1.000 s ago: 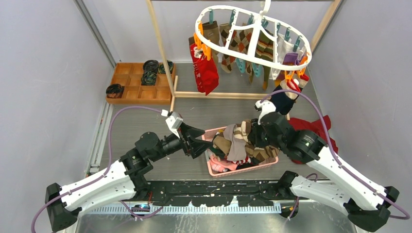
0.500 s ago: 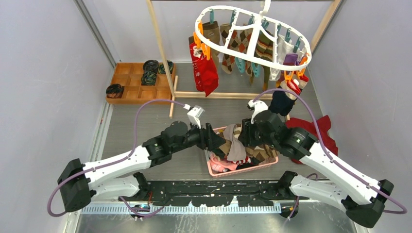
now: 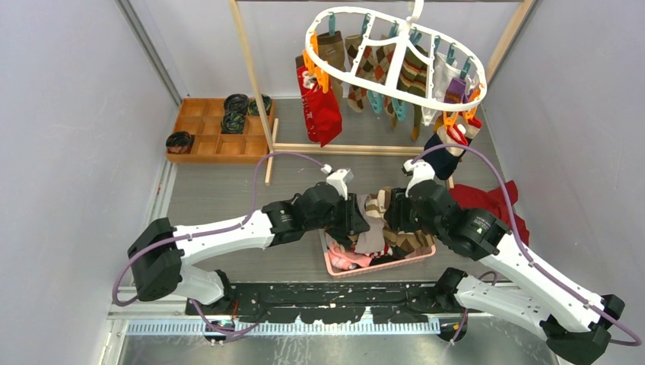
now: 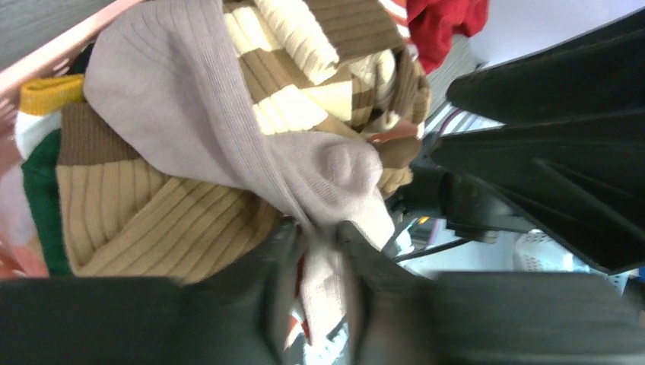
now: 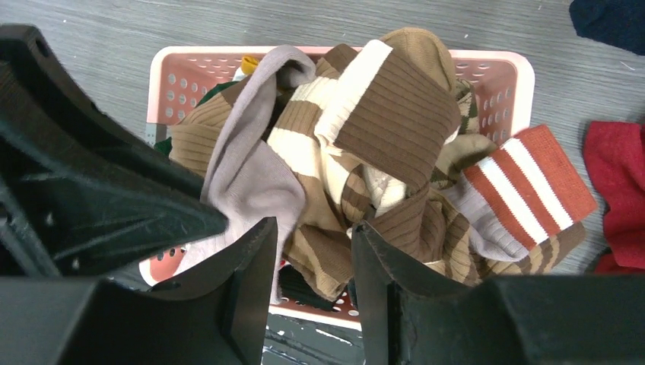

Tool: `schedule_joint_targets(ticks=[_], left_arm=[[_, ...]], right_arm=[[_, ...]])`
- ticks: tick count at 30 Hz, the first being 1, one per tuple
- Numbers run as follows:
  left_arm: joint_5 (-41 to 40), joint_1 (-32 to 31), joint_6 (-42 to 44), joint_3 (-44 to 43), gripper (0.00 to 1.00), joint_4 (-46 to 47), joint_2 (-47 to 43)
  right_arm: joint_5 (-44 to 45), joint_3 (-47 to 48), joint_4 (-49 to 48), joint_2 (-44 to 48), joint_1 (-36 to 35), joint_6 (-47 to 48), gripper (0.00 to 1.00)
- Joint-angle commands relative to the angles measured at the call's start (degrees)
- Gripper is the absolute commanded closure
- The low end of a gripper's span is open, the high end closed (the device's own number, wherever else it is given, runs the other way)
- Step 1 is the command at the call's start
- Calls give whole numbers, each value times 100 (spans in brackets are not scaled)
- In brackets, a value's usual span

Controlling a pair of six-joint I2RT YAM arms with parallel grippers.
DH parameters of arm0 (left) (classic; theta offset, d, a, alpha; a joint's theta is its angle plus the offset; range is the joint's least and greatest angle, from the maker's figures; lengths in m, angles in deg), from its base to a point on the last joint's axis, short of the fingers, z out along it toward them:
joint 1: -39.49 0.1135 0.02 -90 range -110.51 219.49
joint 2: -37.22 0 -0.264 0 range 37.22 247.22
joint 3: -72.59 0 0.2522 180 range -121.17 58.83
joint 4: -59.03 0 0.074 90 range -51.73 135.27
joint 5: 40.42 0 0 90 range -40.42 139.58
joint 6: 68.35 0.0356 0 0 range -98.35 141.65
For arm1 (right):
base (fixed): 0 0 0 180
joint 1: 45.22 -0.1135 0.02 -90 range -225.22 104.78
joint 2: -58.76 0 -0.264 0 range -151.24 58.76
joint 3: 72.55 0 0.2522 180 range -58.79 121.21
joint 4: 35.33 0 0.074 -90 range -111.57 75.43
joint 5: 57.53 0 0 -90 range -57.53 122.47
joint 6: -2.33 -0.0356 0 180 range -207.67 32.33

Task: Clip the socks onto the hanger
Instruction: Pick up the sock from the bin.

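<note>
Both claws at the pink basket (image 5: pixel 487 68) of socks (image 5: pixel 380 106).

Pinched between the fingers of the left claw (image 4: pixel 319 232): a fold of soft, finely ribbed grey sock (image 4: pixel 198 106), draped up and away over the pile. Spread apart and gripping nothing: right claw (image 5: pixel 312 236), directly above brown-and-cream striped knits of coarse rib. Beneath both claws: rectangular perforated plastic basket, heaped full. To the right claw's right, hanging past the rim: orange-and-white striped sock (image 5: pixel 532 179). Further right, on the table: crumpled red cloth (image 5: pixel 620 182). Well ahead of and above both claws: white oval plastic hanger (image 3: pixel 395 57), socks already clipped under orange and teal pegs. Ahead-left of the left claw: wooden compartment tray (image 3: pixel 199 144) holding black coiled rolls (image 3: pixel 234 114).
</note>
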Motion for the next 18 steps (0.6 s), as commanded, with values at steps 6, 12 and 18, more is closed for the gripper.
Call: schedule_joint_targets(ticks=[6, 12, 18], left_arm=[[-977, -13, 199, -64, 99, -799, -892], [-966, 220, 47, 665, 100, -558, -1696], [-868, 358, -78, 966, 100, -200, -1874]], right_arm=[[815, 123, 354, 361, -24, -146, 53], [1016, 62, 412, 446, -19, -186, 50], [1001, 163, 347, 31, -13, -243, 41]])
